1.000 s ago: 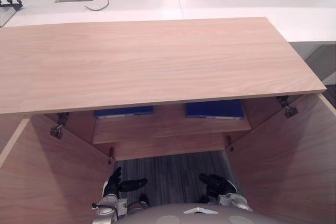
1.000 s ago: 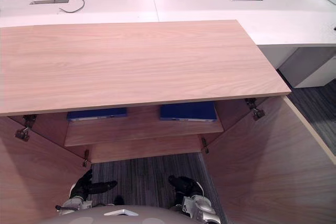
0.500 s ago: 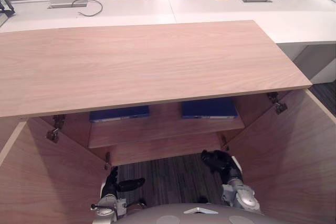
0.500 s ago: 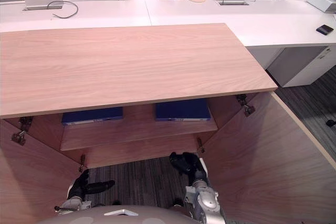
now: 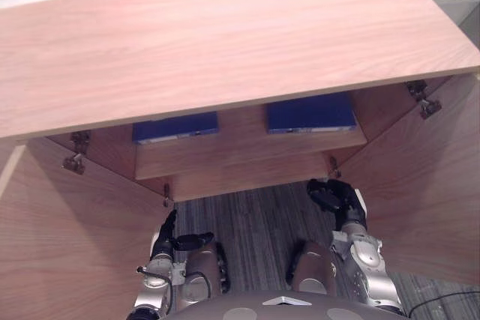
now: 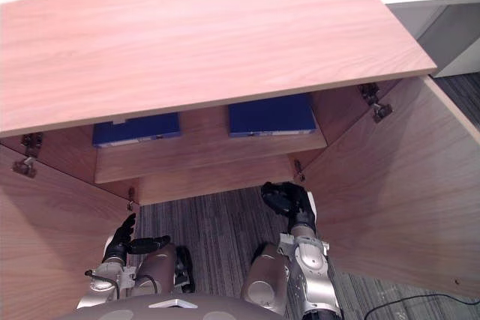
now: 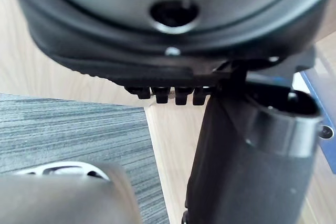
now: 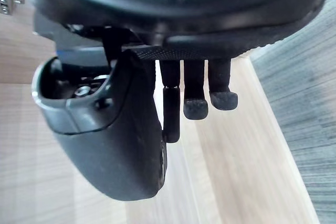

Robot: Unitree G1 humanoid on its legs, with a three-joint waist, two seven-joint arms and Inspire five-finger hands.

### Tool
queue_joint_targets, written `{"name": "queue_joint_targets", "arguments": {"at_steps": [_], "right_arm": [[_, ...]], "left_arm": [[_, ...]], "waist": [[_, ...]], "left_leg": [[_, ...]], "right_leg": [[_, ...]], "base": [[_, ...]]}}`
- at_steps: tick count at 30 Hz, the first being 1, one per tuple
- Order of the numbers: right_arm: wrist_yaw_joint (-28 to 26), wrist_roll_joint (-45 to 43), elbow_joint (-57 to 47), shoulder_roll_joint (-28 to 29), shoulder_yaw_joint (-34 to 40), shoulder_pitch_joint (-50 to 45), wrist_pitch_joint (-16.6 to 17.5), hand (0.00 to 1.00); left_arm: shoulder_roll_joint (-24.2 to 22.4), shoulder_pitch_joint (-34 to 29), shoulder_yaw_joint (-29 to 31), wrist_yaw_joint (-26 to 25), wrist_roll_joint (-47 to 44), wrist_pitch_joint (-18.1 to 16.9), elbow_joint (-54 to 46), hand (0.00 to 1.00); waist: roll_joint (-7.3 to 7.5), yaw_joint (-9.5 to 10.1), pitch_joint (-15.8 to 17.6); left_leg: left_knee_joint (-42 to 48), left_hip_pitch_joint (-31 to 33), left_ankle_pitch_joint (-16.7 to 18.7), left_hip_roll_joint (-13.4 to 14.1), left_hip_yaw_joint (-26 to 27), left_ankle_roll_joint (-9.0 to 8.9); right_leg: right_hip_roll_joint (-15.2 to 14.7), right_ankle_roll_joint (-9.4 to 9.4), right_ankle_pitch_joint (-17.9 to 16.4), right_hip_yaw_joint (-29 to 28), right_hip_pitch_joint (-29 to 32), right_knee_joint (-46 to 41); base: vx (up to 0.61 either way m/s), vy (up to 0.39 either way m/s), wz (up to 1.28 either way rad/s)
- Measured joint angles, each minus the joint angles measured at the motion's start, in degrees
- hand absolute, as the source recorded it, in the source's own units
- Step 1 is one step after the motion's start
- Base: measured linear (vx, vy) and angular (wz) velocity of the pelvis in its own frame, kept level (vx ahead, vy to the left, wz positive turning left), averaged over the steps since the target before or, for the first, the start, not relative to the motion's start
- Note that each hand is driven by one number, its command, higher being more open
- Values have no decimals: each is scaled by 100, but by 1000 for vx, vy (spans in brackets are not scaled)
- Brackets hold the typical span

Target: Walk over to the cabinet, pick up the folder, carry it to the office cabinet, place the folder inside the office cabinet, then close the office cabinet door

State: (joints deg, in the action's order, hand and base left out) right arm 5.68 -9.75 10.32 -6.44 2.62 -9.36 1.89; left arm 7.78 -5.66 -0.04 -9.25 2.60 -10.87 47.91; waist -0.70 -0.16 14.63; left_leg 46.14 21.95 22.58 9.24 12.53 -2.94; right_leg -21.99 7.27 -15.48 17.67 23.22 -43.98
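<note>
The right hand point(image 6: 286, 198) has risen toward the shelf point(image 6: 202, 144), fingers relaxed and empty; the left hand point(image 5: 166, 243) hangs low, open. The right folder point(image 6: 271, 115) lies just beyond it, the left folder point(image 6: 136, 130) apart. Reaching in, the wrist may strike the top point(image 6: 187, 43).

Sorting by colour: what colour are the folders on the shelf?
Dark blue, both: left folder, right folder; left eye view shows best.

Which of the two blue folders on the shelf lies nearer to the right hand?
The right-side folder: the right hand hovers just before it, while the left-side folder lies further away.
</note>
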Motion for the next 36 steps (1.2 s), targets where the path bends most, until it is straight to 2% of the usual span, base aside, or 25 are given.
{"name": "queue_joint_targets", "arguments": {"at_steps": [3, 8, 21, 28, 36], "right_arm": [[122, -25, -258, -1, -100, 199, 18, 0], [277, -76, -257, 38, -126, 376, 16, 0], [612, -336, -246, -9, -48, 942, 19, 0], [855, -727, -127, -88, 358, 1535, 112, 0], [879, -1129, 184, -663, 716, 2088, 115, 0]], "left_arm": [[64, 85, -33, -78, -5, -14, -106, 100], [121, 85, -96, -126, -161, -20, -244, 100], [129, 39, -187, -97, -283, -44, -605, 100], [114, 12, -193, -52, -573, -25, -882, 100], [101, -192, -189, 9, -761, -18, -1155, 100]], "waist": [[-14, -2, 180], [-42, 86, 328], [-47, 180, 453], [-95, 318, 667], [-106, 327, 672]], "left_leg": [[717, 390, 321, 67, -100, 11], [1217, 681, 542, 108, -181, 16], [1350, 976, 537, -92, -328, 54], [1470, 1030, 537, -104, -390, 86], [1470, 1091, 508, -165, -414, 104]], "right_leg": [[-132, 11, -304, -120, 386, -694], [-248, 30, -503, -211, 636, -1165], [-485, 73, -540, -113, 769, -1312], [-594, 57, -700, -87, 783, -1557], [-697, 49, -725, -49, 822, -1618]], "base": [[-51, -1, 4], [-22, 2, 6], [-5, 10, 9], [-15, -27, 8], [-1, -5, 4]]}}
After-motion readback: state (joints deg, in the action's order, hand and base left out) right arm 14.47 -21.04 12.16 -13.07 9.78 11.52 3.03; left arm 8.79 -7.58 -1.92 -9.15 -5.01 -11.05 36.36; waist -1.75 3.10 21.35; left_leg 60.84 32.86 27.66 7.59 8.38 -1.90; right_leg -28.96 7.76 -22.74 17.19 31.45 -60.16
